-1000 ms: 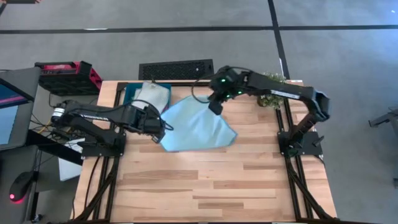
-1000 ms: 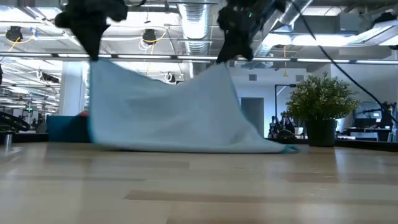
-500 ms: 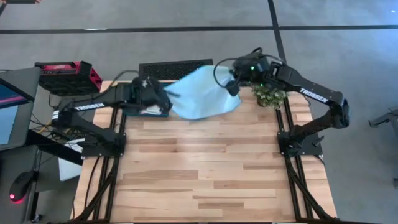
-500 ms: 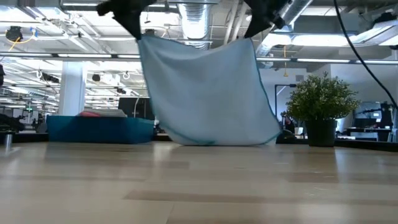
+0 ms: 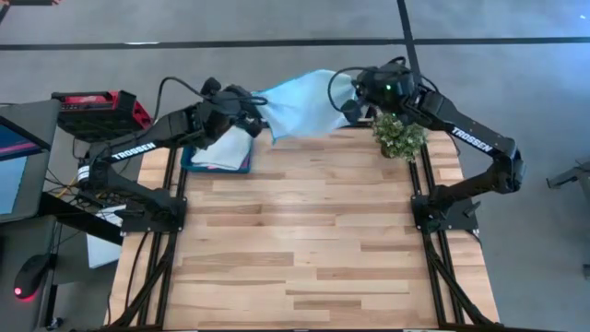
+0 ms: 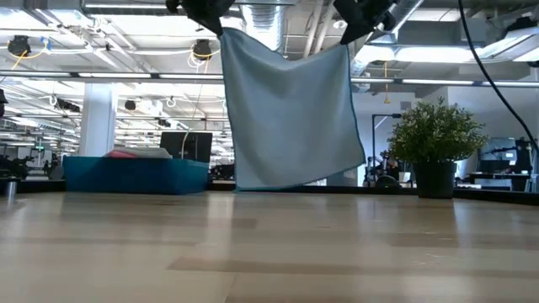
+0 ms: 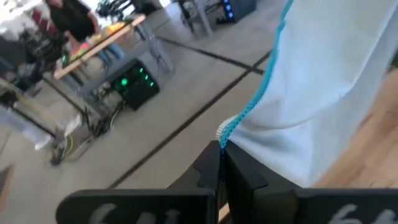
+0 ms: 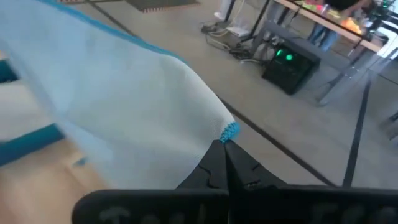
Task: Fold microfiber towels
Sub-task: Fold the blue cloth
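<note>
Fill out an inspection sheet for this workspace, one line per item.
Surface: wooden table, mostly bare.
Job's things: light blue towel hanging by two corners above the table's far edge; more cloths in the teal tray.
Clutter: potted plant at the far right.
Grippers: left gripper and right gripper each shut on a towel corner.
Cables: black cable looped over the left arm.
Surroundings: floor vent, red case.

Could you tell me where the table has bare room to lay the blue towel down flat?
The wooden table shows bare boards across its middle and near half, between the two arm stands. The far edge is crowded: the teal tray with cloths at the far left, the potted plant at the far right, and the blue towel hanging between the left gripper and right gripper.
</note>
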